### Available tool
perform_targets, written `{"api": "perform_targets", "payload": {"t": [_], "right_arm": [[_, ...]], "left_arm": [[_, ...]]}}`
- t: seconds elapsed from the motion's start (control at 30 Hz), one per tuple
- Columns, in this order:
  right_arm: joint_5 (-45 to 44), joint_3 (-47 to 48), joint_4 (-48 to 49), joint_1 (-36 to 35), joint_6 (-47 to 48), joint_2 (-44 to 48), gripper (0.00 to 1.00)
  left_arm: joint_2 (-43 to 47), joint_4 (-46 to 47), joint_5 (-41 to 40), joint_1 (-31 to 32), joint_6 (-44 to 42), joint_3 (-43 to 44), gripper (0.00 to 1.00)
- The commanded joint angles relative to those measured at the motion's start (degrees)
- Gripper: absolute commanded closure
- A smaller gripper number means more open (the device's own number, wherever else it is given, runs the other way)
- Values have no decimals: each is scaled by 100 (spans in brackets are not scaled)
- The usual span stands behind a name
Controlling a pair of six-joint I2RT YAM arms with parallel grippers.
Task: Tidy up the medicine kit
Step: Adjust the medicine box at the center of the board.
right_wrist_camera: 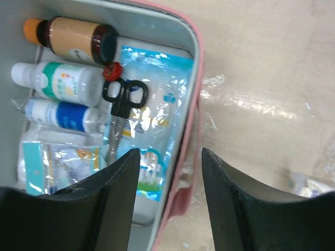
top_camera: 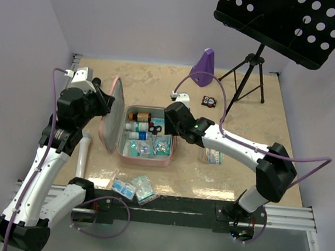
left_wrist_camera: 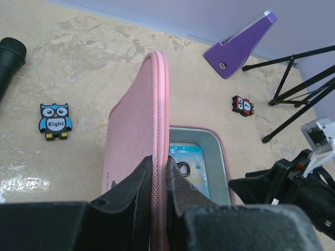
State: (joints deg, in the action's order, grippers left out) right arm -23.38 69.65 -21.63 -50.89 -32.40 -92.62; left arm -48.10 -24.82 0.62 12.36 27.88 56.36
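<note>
On the medicine kit lid (left_wrist_camera: 138, 125), left hand (left_wrist_camera: 159, 163) clamped, right hand (right_wrist_camera: 170, 155) wide, empty, blue owl (left_wrist_camera: 55, 121) only in left-wrist view.

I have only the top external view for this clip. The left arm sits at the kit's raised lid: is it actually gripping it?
Observer: Yes. The left wrist view shows the left fingers pinched on the zip edge of the lid of the medicine kit.
Operator: And the other arm, carrying anything?
Observer: No. In the right wrist view the right fingers stand apart with nothing between them, over the open kit's rim.
Operator: Anything behind the left arm that I miss?
Observer: A blue owl tile reading "Eight" lies on the table beside the lid.
</note>
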Motion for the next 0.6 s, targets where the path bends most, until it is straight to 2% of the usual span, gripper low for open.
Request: {"api": "perform_targets", "payload": {"t": [0.0,0.3,0.57], "right_arm": [[-413,-548,246,1,-91,315,45],[-387,-830,721,106,-21,-54,44],[-282,-1014,704,580,23,6,46]], "left_arm": [[-95,-129,394,-23,68,68,100],[-95,381,1211,-23,402,-2,100],[-183,504,1397,-23,543,165,100]]}}
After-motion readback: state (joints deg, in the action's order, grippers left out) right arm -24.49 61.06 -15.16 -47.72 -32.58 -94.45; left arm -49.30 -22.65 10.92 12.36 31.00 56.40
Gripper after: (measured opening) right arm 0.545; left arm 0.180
